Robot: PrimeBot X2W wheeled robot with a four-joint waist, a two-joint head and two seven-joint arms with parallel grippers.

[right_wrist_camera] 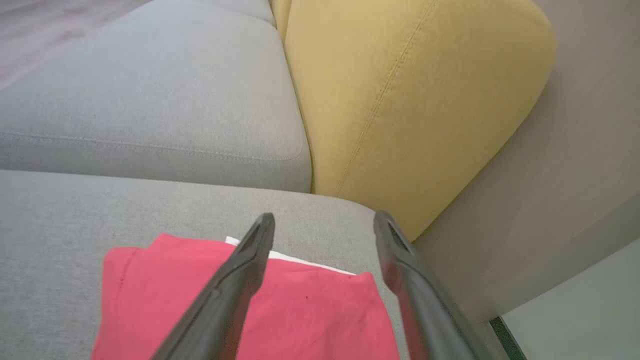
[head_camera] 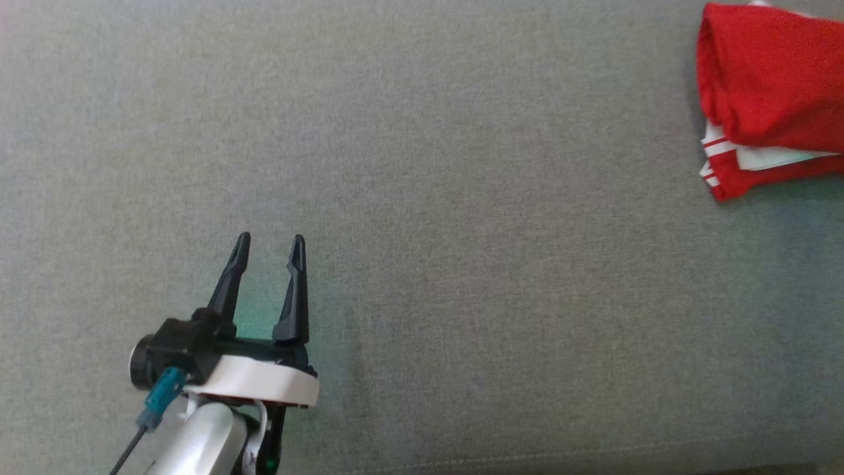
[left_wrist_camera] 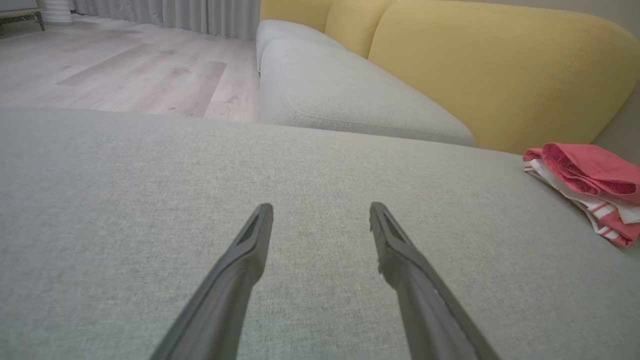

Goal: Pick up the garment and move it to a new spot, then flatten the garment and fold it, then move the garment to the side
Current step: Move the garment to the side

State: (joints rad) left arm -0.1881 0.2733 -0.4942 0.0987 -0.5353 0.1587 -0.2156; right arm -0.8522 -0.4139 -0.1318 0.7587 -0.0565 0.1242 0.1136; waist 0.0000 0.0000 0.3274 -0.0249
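head view: the left gripper (head_camera: 271, 239) hangs over the bare grey seat cushion (head_camera: 461, 198) at lower left, fingers spread, nothing between them. the red garment (head_camera: 771, 86) lies folded at the far right edge of the frame, well apart from that gripper, with white stripes showing on its lower layers.

left wrist view: both fingers stand wide over the cushion. the garment sits to the right, near the yellow backrest (left_wrist_camera: 475, 65), its layers stacked.

right wrist view: the right gripper (right_wrist_camera: 325, 217) is spread above the garment, one finger over the red cloth, the other over the cushion just beside its edge. no cloth is pinched. whether the tips touch the fabric cannot be told.

judgement: the garment looks folded and set to the side, so the step in hand is the release. to do it well, the right gripper should rise straight up with fingers wide, so that no tip snags the top layer and drags the fold open.
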